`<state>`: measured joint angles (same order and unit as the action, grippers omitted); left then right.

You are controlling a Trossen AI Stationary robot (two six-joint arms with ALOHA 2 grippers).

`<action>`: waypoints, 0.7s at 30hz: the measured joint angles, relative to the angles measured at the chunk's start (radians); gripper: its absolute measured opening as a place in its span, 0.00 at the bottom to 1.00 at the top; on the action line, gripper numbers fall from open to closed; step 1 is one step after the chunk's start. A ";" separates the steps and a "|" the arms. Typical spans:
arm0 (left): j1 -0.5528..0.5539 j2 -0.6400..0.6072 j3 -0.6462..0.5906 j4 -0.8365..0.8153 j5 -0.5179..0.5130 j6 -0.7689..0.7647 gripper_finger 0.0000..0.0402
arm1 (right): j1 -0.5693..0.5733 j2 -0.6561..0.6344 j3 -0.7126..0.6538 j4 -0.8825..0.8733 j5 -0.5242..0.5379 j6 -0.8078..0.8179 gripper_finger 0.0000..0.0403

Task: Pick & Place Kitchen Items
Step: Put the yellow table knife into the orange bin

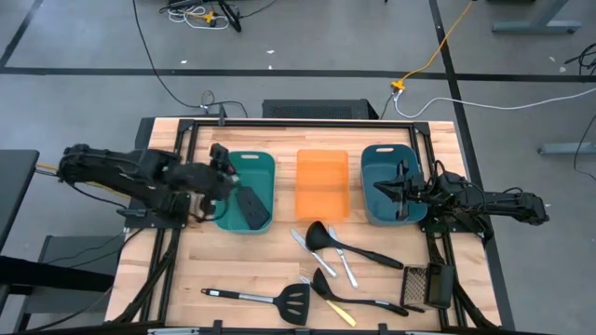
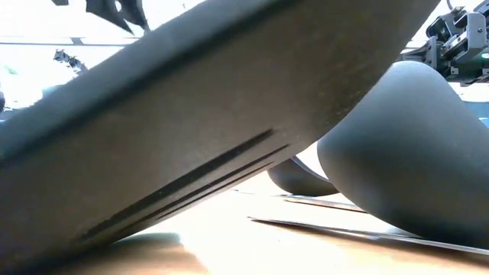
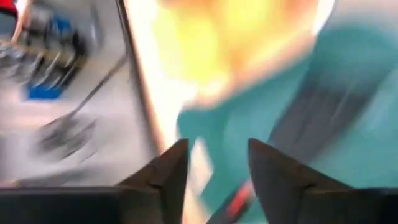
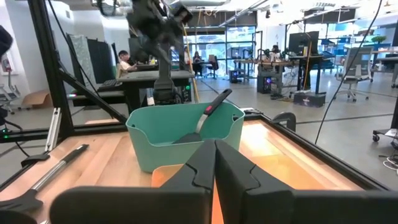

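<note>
A black slotted spatula (image 1: pixel 251 207) lies in the left teal tub (image 1: pixel 261 167), blade down, its handle (image 4: pixel 213 102) leaning on the rim. My left gripper (image 1: pixel 223 183) (image 3: pixel 217 165) is closing on the spatula's handle above that tub's left edge. My right gripper (image 1: pixel 386 186) (image 4: pixel 215 152) is shut over the right teal tub (image 1: pixel 372 158). On the near part of the table lie a black ladle (image 1: pixel 321 237), a silver knife (image 1: pixel 312 251), another black slotted spatula (image 1: pixel 279 299), a second ladle (image 1: pixel 328 281) and a yellow knife (image 1: pixel 341 314).
An orange tray (image 1: pixel 322 184) sits between the two tubs. A dark mesh grater (image 1: pixel 426 284) lies near the table's right near corner. In the low view a spatula blade (image 2: pixel 191 137) and a ladle bowl (image 2: pixel 412 153) fill the picture. People sit at desks beyond the table (image 4: pixel 127 62).
</note>
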<state>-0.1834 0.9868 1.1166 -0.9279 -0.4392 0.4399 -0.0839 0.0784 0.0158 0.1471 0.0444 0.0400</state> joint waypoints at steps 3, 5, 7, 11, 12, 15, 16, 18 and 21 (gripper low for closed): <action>-0.026 -0.072 -0.067 0.206 0.140 -0.145 0.18 | 0.000 0.000 0.000 0.000 0.000 0.000 0.04; -0.046 -0.113 -0.141 0.363 0.176 -0.211 0.05 | 0.000 0.000 0.000 0.001 0.000 0.000 0.04; -0.063 -0.152 -0.222 0.467 0.163 -0.247 0.03 | 0.000 0.000 0.000 0.001 0.000 0.000 0.04; -0.076 -0.267 -0.391 0.665 0.137 -0.280 0.01 | 0.000 0.000 0.000 0.000 0.000 0.000 0.04; -0.075 -0.301 -0.431 0.709 0.141 -0.287 0.01 | 0.000 0.000 0.000 0.001 0.000 -0.001 0.04; -0.073 -0.414 -0.550 0.761 0.142 -0.316 0.01 | 0.000 0.000 0.000 0.001 0.000 -0.001 0.04; -0.070 -0.450 -0.582 0.779 0.140 -0.328 0.01 | 0.000 0.000 0.000 0.001 0.000 -0.001 0.04; -0.062 -0.517 -0.643 0.807 0.136 -0.339 0.01 | 0.000 0.000 0.000 0.005 0.001 -0.001 0.04; -0.057 -0.582 -0.730 0.926 0.139 -0.340 0.01 | 0.000 0.000 0.000 0.012 0.001 -0.012 0.04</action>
<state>-0.2403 0.4043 0.3871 -0.0018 -0.3007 0.1004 -0.0840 0.0784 0.0162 0.1591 0.0452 0.0283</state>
